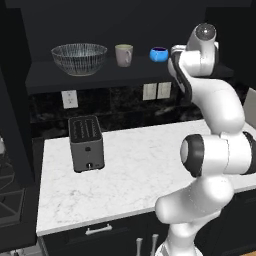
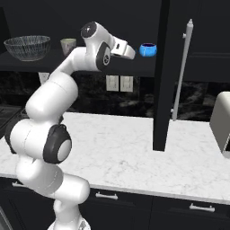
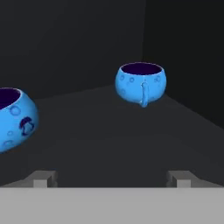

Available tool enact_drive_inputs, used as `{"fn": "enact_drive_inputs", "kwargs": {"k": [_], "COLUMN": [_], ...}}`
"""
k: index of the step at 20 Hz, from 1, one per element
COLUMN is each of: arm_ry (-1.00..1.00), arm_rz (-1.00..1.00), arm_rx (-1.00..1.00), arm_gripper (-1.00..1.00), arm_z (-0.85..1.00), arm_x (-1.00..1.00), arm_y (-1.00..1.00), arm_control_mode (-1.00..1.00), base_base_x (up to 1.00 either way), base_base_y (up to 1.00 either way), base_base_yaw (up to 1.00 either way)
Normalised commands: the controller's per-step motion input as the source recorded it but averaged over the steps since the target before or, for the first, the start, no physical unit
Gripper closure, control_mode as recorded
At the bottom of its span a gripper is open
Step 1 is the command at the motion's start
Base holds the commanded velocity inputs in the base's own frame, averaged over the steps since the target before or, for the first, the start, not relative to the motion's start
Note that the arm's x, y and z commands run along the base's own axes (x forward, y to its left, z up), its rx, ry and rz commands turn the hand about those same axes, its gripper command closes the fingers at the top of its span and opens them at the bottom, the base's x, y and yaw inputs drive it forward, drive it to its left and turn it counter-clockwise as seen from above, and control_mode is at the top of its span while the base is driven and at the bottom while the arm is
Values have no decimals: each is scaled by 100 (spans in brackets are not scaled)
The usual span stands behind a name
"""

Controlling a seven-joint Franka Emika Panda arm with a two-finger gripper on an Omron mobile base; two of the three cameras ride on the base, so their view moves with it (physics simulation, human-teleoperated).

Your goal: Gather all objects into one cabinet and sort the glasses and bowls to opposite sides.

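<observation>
Wide-open and holding nothing, the tool (image 3: 111, 179) hangs over the dark cabinet shelf (image 3: 109, 135), one small round bright blue cup (image 3: 11, 117) close at its left, the other (image 3: 141, 82) straight ahead, farther back.

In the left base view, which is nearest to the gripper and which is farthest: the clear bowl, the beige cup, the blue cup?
1. Blue cup, on the shelf just beside the gripper.
2. Beige cup, mid-shelf, further left.
3. Clear bowl, at the shelf's left end.
</observation>
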Motion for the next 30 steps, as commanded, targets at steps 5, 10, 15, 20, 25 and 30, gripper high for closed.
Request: {"fn": "enact_drive_inputs", "kwargs": {"k": [5,10,15,20,25,30], "arm_ry": [0,0,0,0,0,0], "arm_rz": [3,4,4,12,19,21], "arm_rx": [0,0,0,0,0,4], "arm_gripper": [-100,-100,-100,-100,-100,-100], "arm_z": [4,8,15,12,4,1], "arm_x": [-15,-7,0,0,-2,-9], "arm_y": [53,52,47,53,63,55], "arm_control_mode": [-100,-100,-100,-100,-100,-100], "base_base_x": [0,0,0,0,0,0], "base_base_y": [0,0,0,0,0,0], "base_base_yaw": [0,0,0,0,0,0]}}
